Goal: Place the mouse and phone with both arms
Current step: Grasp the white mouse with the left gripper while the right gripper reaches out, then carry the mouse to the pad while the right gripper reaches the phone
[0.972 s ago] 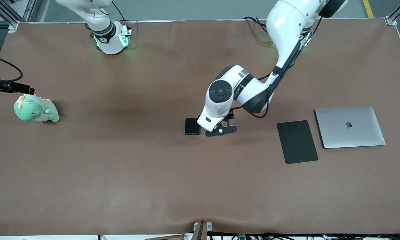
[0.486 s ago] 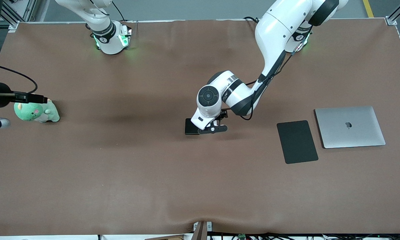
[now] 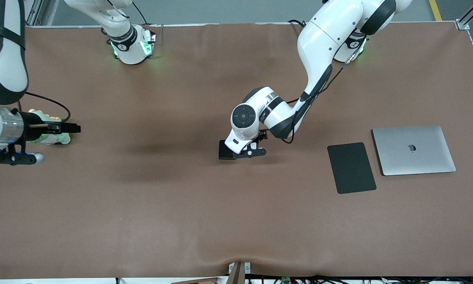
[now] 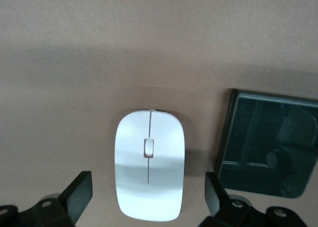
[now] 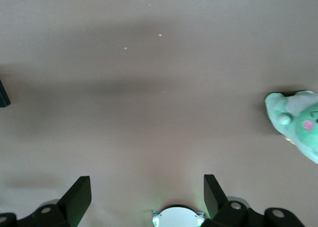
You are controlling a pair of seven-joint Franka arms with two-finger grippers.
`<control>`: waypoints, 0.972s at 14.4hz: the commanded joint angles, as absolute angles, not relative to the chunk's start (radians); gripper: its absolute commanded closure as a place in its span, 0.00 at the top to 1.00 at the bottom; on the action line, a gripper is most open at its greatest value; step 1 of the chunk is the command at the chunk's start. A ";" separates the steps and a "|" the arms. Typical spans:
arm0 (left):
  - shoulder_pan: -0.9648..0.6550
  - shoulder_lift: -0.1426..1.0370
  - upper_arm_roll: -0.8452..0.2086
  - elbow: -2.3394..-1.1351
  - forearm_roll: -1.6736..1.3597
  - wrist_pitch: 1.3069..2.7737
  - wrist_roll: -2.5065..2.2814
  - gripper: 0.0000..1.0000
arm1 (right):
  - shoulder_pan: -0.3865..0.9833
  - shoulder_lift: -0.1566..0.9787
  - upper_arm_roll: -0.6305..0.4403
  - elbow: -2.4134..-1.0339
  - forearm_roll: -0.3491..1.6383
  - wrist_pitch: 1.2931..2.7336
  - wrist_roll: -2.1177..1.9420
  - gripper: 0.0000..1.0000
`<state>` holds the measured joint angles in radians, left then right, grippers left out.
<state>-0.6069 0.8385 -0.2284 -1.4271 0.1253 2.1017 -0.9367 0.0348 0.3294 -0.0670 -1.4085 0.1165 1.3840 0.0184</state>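
Observation:
The white mouse [image 4: 149, 165] lies on the brown table between the spread fingers [image 4: 77, 194] of my left gripper [image 4: 147, 197], which touch nothing. In the front view the mouse is hidden under the left wrist, and my left gripper [image 3: 239, 152] is low at mid-table. The black phone [image 3: 224, 150] lies flat right beside the mouse, toward the right arm's end, and also shows in the left wrist view [image 4: 268, 152]. My right gripper [image 3: 73, 128] is open and empty, up in the air over the green plush toy.
A green plush toy [image 3: 53, 138] sits near the right arm's end, also in the right wrist view [image 5: 298, 122]. A matte black mouse pad [image 3: 351, 167] and a closed silver laptop [image 3: 414, 150] lie toward the left arm's end.
My left gripper has moved toward the right arm's end and now covers the phone's edge. The right arm has swung in over the plush toy.

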 commanded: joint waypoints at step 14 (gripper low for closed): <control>-0.549 0.761 -0.218 -1.433 0.161 2.027 -0.957 0.00 | 0.278 0.422 -0.069 -1.402 0.209 1.502 0.284 1.00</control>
